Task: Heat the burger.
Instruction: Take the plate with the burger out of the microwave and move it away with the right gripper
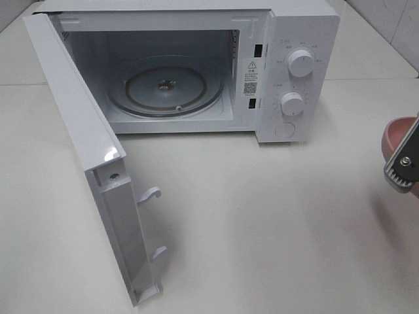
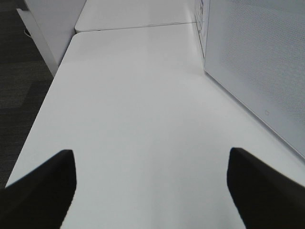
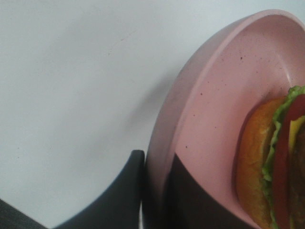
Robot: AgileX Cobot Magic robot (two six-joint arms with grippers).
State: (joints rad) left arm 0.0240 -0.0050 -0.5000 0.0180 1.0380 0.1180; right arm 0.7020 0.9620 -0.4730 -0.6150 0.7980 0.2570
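Pink plate (image 3: 209,119) rim is clamped in the right jaws, burger (image 3: 274,162) just beyond; left jaws apart.

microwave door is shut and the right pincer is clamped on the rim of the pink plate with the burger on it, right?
Not quite: the microwave door stands wide open, as the exterior high view shows. The rest holds: the right pincer is clamped on the pink plate rim, with the burger on it.

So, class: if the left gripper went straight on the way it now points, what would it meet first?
Probably nothing soon. The open left gripper points along the bare white table; the microwave door stands off to one side, seemingly out of line, though depth is unclear.
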